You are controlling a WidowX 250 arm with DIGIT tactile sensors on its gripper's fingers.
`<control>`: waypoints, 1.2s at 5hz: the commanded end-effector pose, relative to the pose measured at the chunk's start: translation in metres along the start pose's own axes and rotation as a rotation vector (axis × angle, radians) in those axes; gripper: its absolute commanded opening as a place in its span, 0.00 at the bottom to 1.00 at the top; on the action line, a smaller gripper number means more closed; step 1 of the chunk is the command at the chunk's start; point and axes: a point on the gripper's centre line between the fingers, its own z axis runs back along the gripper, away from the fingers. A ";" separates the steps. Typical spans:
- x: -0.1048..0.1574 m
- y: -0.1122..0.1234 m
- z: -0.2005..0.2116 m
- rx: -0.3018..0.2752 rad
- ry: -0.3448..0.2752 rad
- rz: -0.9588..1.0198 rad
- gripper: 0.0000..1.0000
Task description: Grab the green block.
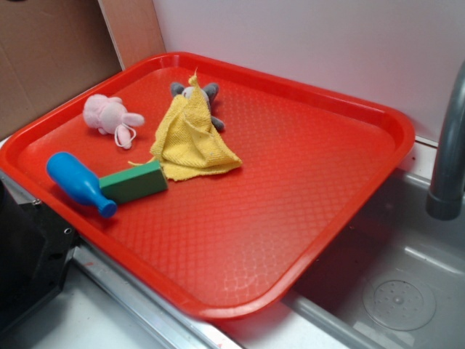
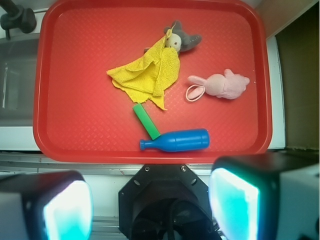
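Our gripper [image 2: 145, 205] hangs high, fingers [image 2: 67, 210] spread and empty. The green block [image 2: 146, 121] lies on the red tray [image 2: 50, 100], touching the blue bottle [image 2: 175, 140] and yellow cloth [image 2: 147, 75]. We risk pinching the bottle instead.

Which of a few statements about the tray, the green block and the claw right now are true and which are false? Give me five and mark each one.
1. The green block lies on the red tray. True.
2. The claw is shut on the green block. False: its fingers are spread apart at the tray's near edge, holding nothing.
3. One end of the green block meets the neck of the blue bottle toy. True.
4. The yellow cloth covers the green block entirely. False: the block lies in plain view, only its far end near the cloth's edge.
5. The pink plush sits on top of the green block. False: it lies apart on the tray.
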 end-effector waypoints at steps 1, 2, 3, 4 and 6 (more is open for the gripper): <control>0.000 0.000 0.000 0.000 0.000 0.000 1.00; 0.004 0.001 -0.007 0.002 -0.013 -0.025 1.00; 0.010 0.002 -0.014 -0.010 -0.042 -0.047 1.00; 0.008 -0.004 -0.023 0.012 -0.097 -0.108 1.00; 0.023 -0.004 -0.077 -0.094 -0.100 -0.261 1.00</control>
